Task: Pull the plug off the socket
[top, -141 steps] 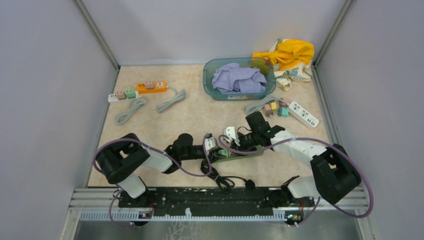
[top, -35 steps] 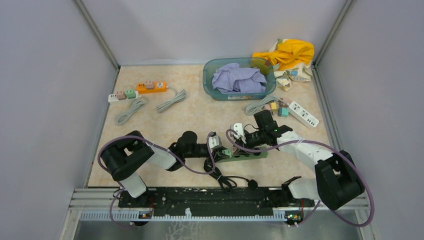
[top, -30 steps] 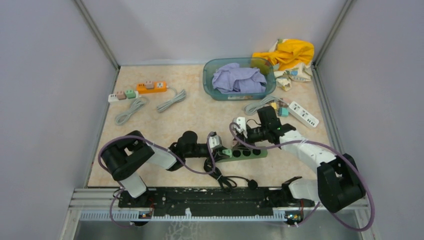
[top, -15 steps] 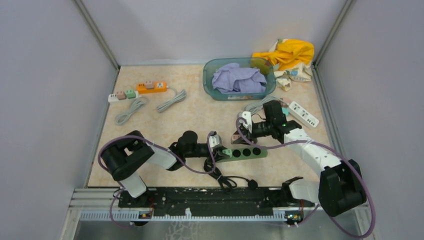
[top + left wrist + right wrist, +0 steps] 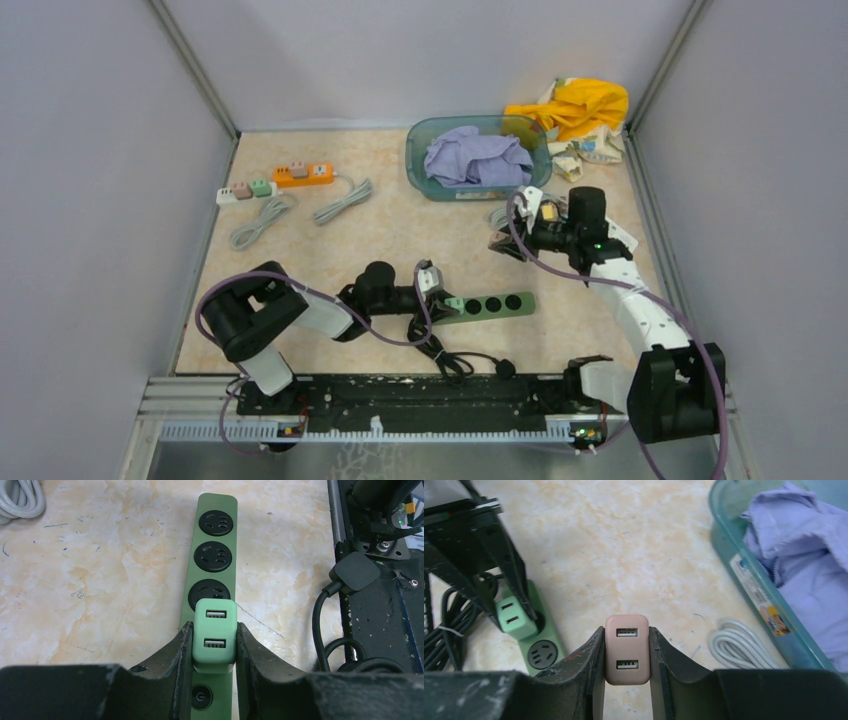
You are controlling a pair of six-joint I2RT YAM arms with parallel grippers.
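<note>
A green power strip [image 5: 492,303] lies flat near the front of the table, seen too in the left wrist view [image 5: 216,535]. A mint-green plug [image 5: 215,635] stands in the socket beside the strip's switch, and my left gripper [image 5: 215,642] is shut on its sides [image 5: 445,302]. Three sockets past it are bare. My right gripper [image 5: 626,652] is shut on a pink plug [image 5: 626,649] and holds it in the air, clear of the strip [image 5: 541,647]. In the top view the right gripper [image 5: 503,243] hangs behind the strip, in front of the bin.
A teal bin [image 5: 412,150] with purple cloth stands at the back, with a coiled grey cable [image 5: 734,642] in front of it. Yellow cloth [image 5: 575,105] lies back right. Orange [image 5: 303,173] and white [image 5: 245,190] strips lie back left. Black cable [image 5: 445,355] trails by the front rail.
My right gripper has carried the pink plug up off the green strip and back to the right, towards the bin. The left gripper has kept its hold on the mint-green plug.
</note>
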